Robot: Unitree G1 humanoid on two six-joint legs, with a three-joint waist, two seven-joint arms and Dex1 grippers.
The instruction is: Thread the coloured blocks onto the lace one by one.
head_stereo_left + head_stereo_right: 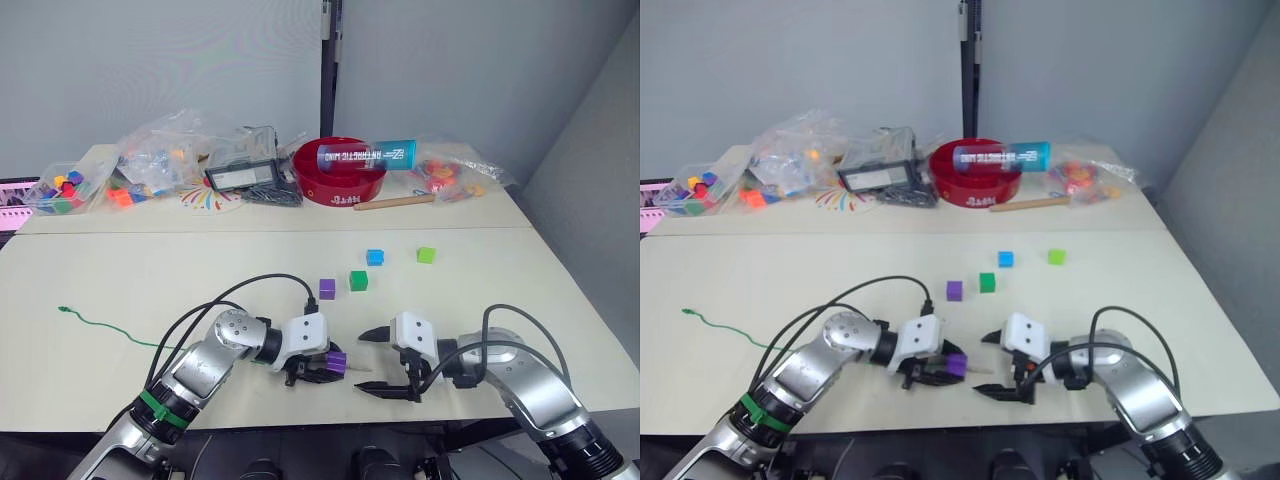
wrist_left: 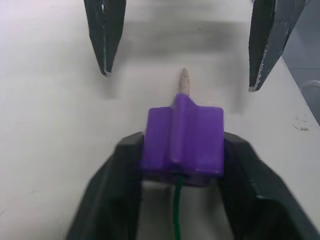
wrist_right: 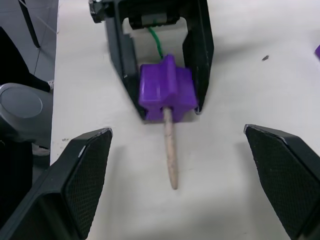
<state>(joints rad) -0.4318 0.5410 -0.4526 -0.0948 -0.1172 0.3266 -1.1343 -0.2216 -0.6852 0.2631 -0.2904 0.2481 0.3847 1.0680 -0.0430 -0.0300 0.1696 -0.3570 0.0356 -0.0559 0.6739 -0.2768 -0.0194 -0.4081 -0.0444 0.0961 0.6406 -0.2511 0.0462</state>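
From the head views we see our left gripper [image 1: 318, 368] near the front edge of the table [image 1: 120, 270], clamped on a purple block [image 1: 337, 362], with our right gripper [image 1: 383, 362] just beside it, fingers spread wide and empty. The lace [image 1: 110, 329] trails from the left gripper toward the table's left edge, ending in a small knot. Four blocks are loose on the tabletop further back: a second purple one [image 1: 327, 288], a dark green one [image 1: 358, 280], a blue one [image 1: 375, 257] and a lime one [image 1: 426, 255], the lime nearest the right edge. We judge the task barely begun: the first block is being threaded and four remain untouched. In the left wrist view our fingers [image 2: 115, 200] grip the purple block on both sides; the green lace enters its near face and the pale tip [image 2: 186, 82] pokes out of the far face, between the two open fingers of the other gripper. In the right wrist view the tip [image 3: 171, 152] sticks well out of the block and lies between our wide-open pads [image 3: 87, 175], touching neither. We judge that the right gripper needs to close on the tip and pull the lace through.
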